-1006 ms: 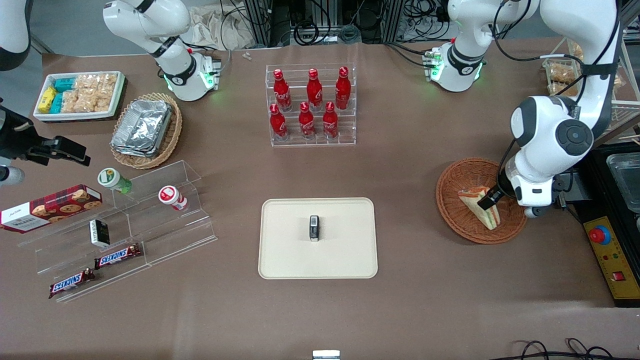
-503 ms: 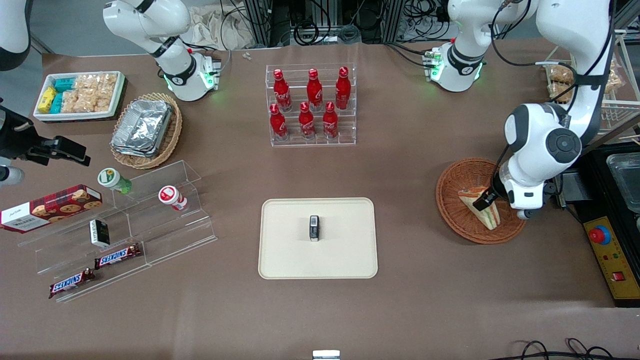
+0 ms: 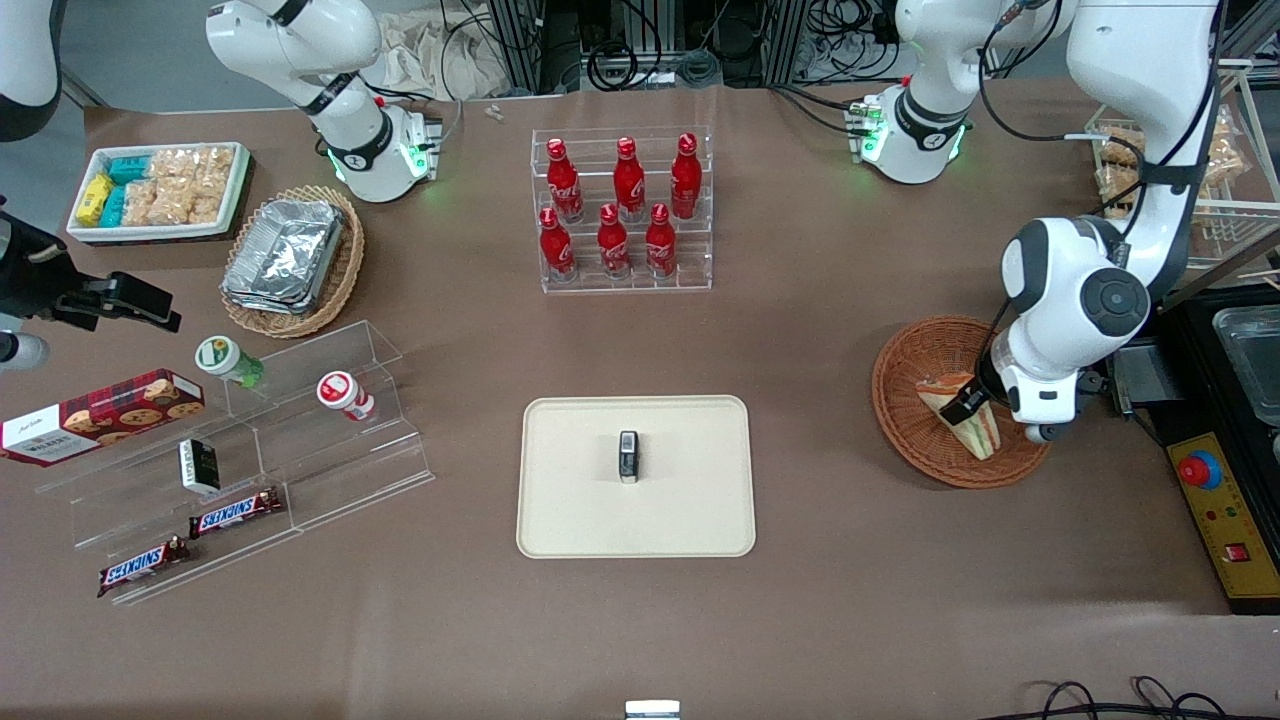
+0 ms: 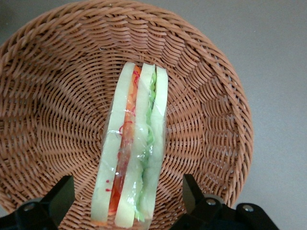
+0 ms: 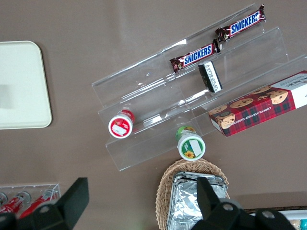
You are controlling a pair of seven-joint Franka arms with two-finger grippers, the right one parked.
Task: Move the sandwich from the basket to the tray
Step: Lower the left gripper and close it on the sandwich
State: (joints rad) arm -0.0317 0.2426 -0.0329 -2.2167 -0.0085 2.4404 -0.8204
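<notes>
the gripper hangs low over the basket with its fingers spread wide, one on each side of the sandwich, holding nothing yet. the sandwich lies on its edge in the basket, stripes up. i'd say drop straight down so the pads land on the flat bread faces, squeeze gently since the wrap looks slippery, then lift clear of the rim before heading to the tray

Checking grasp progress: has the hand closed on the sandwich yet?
No: the hand is open, its fingers apart beside the sandwich in the basket.
</notes>
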